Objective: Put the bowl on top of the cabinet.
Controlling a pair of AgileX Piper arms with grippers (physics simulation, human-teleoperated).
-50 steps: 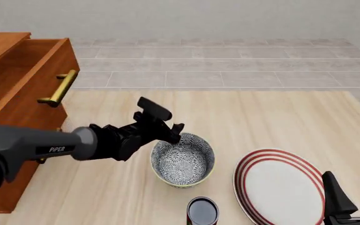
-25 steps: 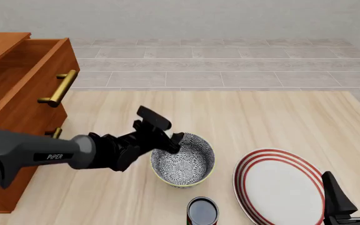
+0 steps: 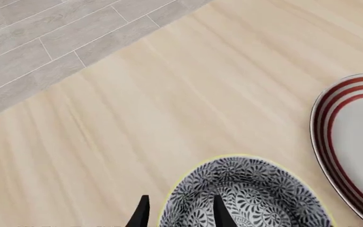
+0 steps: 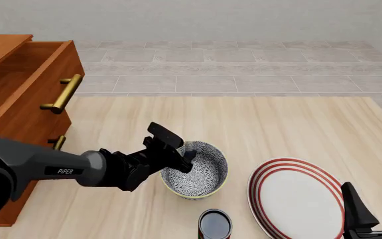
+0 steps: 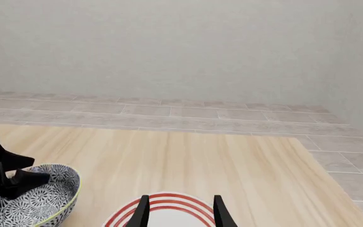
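Observation:
The bowl point(image 4: 201, 174), blue-grey floral with a pale rim, stands on the table near the front centre. My left gripper point(image 4: 180, 160) is open and straddles its left rim. In the left wrist view the bowl point(image 3: 263, 198) has its rim between the gripper point(image 3: 180, 215) fingertips, one finger inside and one outside. The reddish-brown cabinet point(image 4: 12, 94) stands at the far left, its top drawer pulled out. My right gripper point(image 4: 373, 201) is open at the front right edge, above the plate's near side, with nothing between its fingers point(image 5: 142, 213).
A flat white plate with red rings point(image 4: 297, 196) lies right of the bowl. A small dark cup point(image 4: 215, 224) stands just in front of the bowl. The brass drawer handle point(image 4: 63, 93) juts out toward the table.
My left gripper has moved down and slightly toward the near side, so its fingers now sit over the bowl's left rim. The bowl and the right arm have not moved.

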